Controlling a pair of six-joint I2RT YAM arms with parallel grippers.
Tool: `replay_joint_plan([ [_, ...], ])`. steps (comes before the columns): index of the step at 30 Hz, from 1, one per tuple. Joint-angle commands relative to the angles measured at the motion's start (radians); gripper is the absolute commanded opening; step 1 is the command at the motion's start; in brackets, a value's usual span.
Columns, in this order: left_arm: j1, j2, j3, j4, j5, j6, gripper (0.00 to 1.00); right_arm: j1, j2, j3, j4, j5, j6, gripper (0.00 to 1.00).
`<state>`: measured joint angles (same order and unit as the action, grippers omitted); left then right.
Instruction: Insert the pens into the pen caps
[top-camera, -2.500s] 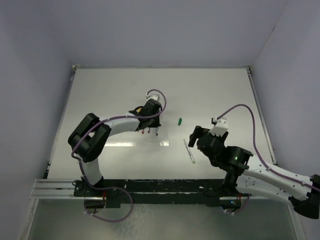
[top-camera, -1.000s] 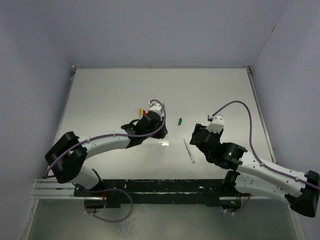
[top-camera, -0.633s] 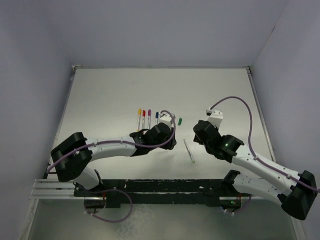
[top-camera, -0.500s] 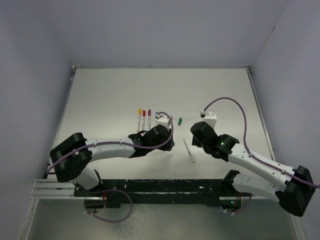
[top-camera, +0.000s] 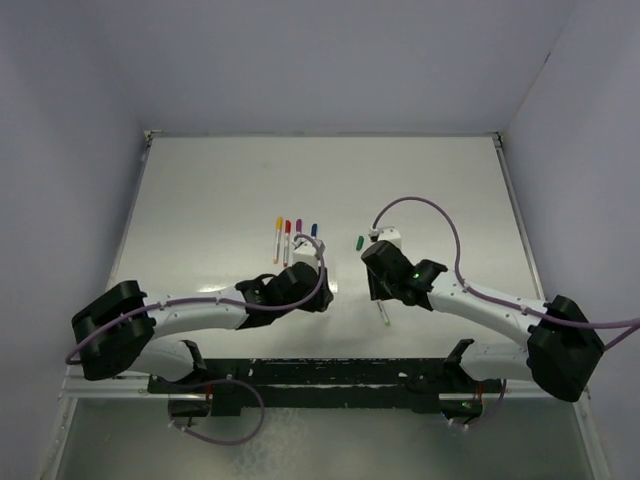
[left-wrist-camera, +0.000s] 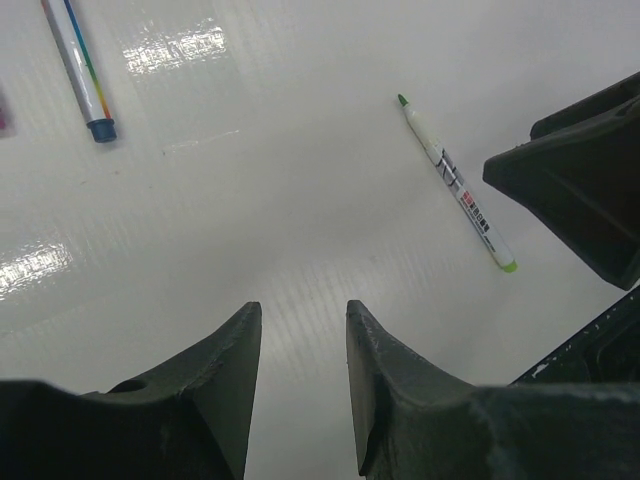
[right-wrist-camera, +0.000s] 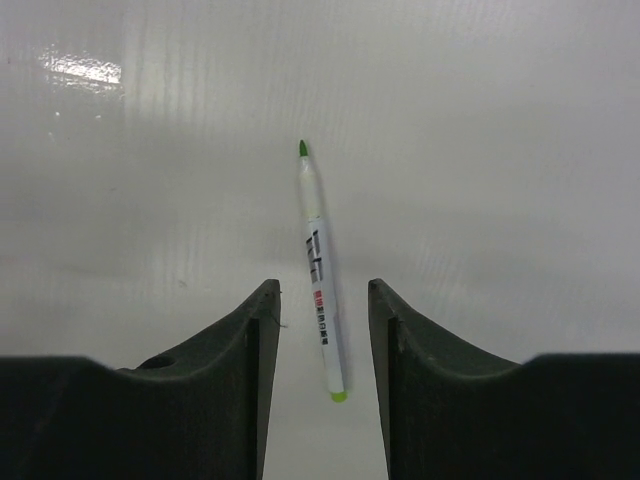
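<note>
Nearest me lies the uncapped green pen (right-wrist-camera: 320, 270) on the white table (top-camera: 450, 190); its blunt tail points back toward the arm bases and its green tip points away, toward the far edge, with a slight lean to the left in the overhead view; that long axis is what I judge the next grasp to turn on.

The right pincer (right-wrist-camera: 322, 290) hangs directly over the tip half of it, jaws moderately apart and holding nothing; in its wrist view the barrel runs straight up the gap, one finger on each side, so the jaws would close across the pen and not along it; I cannot tell whether the fingertips touch the table yet.

The left pincer (left-wrist-camera: 300, 320) sits just to the left of the pen, jaws at a narrow gap with nothing between them; from its camera the pen lies off to the right and farther out, so the right arm is plainly the nearer one.

Beyond the pen's tip, a little left, the green cap (top-camera: 359, 241) lies on its own; farther left stand four capped pens (top-camera: 295, 236) in a row.
</note>
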<state>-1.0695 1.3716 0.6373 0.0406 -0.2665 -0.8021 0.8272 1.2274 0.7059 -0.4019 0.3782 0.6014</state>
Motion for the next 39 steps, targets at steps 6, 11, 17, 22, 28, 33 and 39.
replay_joint_plan([
  [6,-0.007,-0.127,-0.064,0.023,-0.040,-0.041,0.43,0.000,0.085,0.048,0.095,-0.118,-0.077,0.42],
  [11,-0.007,-0.146,-0.071,0.004,-0.045,-0.045,0.43,0.000,0.135,0.056,0.097,-0.092,-0.069,0.41],
  [17,-0.007,-0.157,-0.082,0.004,-0.041,-0.045,0.43,-0.008,0.149,0.052,0.104,-0.036,-0.067,0.39],
  [22,-0.007,-0.158,-0.085,0.007,-0.038,-0.050,0.43,-0.024,0.179,0.044,0.124,-0.047,-0.072,0.36],
  [28,-0.007,-0.165,-0.088,0.007,-0.041,-0.048,0.43,-0.029,0.238,0.035,0.144,-0.072,-0.051,0.32],
  [33,-0.007,-0.173,-0.092,0.002,-0.046,-0.049,0.43,-0.030,0.259,0.038,0.129,-0.091,-0.013,0.22],
  [39,-0.007,-0.190,-0.094,-0.006,-0.059,-0.040,0.43,-0.030,0.236,0.027,0.099,-0.139,-0.004,0.06],
])
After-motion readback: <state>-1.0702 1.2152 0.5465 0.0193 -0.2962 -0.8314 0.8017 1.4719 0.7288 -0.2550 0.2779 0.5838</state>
